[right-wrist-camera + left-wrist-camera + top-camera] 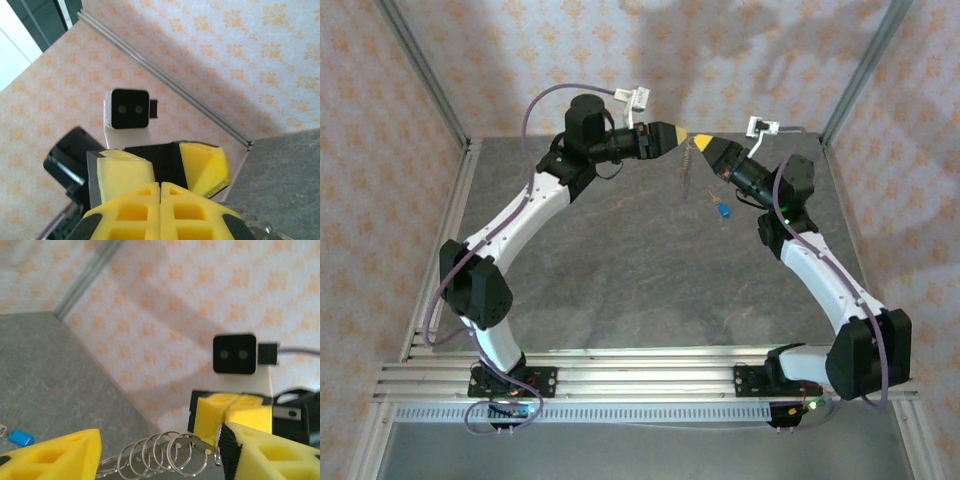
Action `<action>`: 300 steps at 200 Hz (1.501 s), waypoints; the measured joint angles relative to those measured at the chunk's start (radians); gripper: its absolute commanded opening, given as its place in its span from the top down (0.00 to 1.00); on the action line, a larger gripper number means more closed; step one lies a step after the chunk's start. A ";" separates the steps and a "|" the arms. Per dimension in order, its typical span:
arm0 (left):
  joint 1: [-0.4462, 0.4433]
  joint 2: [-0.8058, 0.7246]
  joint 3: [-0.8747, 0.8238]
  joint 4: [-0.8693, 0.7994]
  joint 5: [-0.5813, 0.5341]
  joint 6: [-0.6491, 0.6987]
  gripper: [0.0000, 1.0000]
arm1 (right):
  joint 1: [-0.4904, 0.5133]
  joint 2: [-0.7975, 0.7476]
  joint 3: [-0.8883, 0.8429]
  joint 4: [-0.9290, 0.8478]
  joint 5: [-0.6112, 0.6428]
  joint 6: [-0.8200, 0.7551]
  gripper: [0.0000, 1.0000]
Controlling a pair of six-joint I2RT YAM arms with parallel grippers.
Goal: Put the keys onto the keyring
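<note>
1. Step in hand, as I read it: getting the keyring (150, 456) held and presented. Threading has not begun. The blue key (722, 210) lies loose on the tabletop (620, 280), right of centre and toward the far edge. It is near the right arm, and nothing touches it.
2. The keyring is up off the tabletop. It hangs between the two gripper tips, above the middle of the far edge.
3. Left gripper (672, 134): released. In its wrist view the fingers (55, 455) stand wide apart with the ring's coils in the gap. The coil end comes right up to one pad, and I can't tell if it touches.
4. Right gripper (708, 147): clenched, with no gap between the fingers in its wrist view. The pinch point itself isn't visible. The ring is airborne and the left is loose, so I judge the right is carrying it.
5. Next move, my call:
   - The left backs clear of the coils and drops to the key.
   - It pinches the key by the blue head, leaving the metal end free.
   - The key is far smaller than the gripper and lies flat, so this needs a low, accurate pinch.
   - The right has to hold the ring steady with a coil end facing the left.
6. Hard to make out:
   - I can't see the ring's split or the key's hole.
   - The ring is cut off at the bottom edge of the left wrist view.
   - In the right wrist view the ring is a sliver behind that gripper's own fingers.
   - In the top view the ring is just a thin line.
   - I can make out one key. I can't confirm any others.
</note>
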 measured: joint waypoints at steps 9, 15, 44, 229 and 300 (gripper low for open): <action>-0.003 -0.020 -0.047 0.050 -0.041 -0.036 0.41 | 0.002 0.003 -0.005 0.020 0.016 0.014 1.00; -0.004 -0.031 -0.071 0.079 -0.065 -0.061 0.44 | 0.003 0.006 -0.006 0.035 0.024 0.023 1.00; -0.023 -0.047 -0.124 0.178 -0.157 -0.133 0.55 | 0.019 0.023 -0.006 0.114 0.063 0.060 1.00; -0.071 -0.076 -0.132 0.271 -0.304 -0.171 0.52 | 0.039 0.056 -0.042 0.264 0.138 0.116 1.00; -0.091 -0.082 -0.130 0.262 -0.303 -0.150 0.58 | 0.039 0.056 -0.053 0.264 0.138 0.116 1.00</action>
